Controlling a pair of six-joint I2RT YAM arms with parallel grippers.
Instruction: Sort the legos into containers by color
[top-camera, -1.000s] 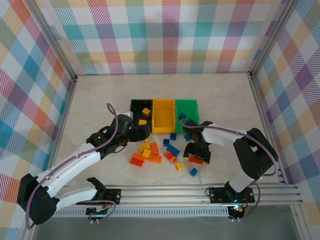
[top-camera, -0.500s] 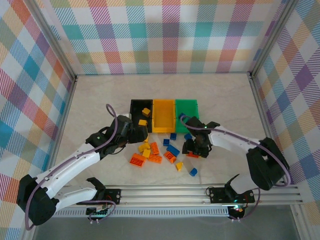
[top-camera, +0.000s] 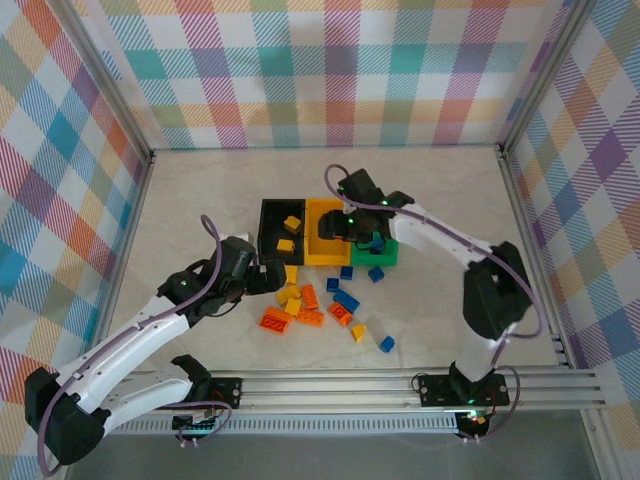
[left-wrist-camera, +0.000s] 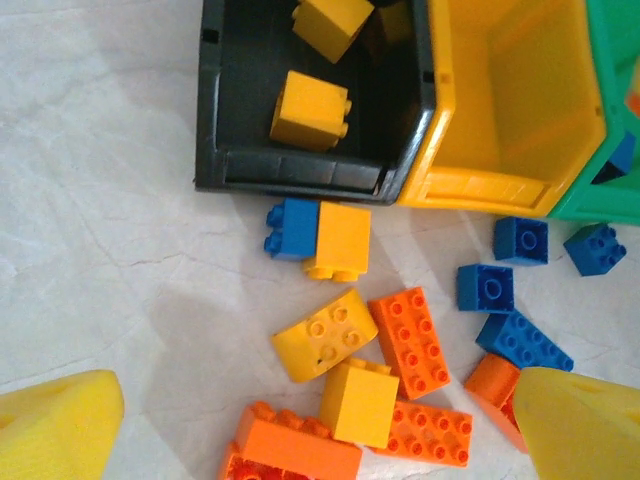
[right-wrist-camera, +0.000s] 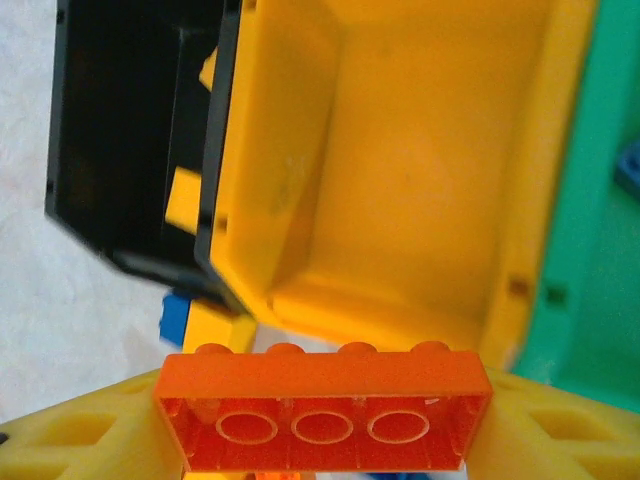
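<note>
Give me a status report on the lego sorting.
Right gripper opening around orange brick, at orange-yellow bin. Left gripper open over loose bricks. Nothing blocking the bin mouth.

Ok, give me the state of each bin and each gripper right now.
black bin, holds yellow bricks.
orange-yellow bin, empty.
green bin, holds a blue brick.
right gripper, opening around an orange brick above the orange-yellow bin.
left gripper, open over loose bricks.

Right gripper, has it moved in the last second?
Yes. The right gripper went from in front of the green bin, back and leftward, to over the orange-yellow bin, now opening around an orange brick.
</note>
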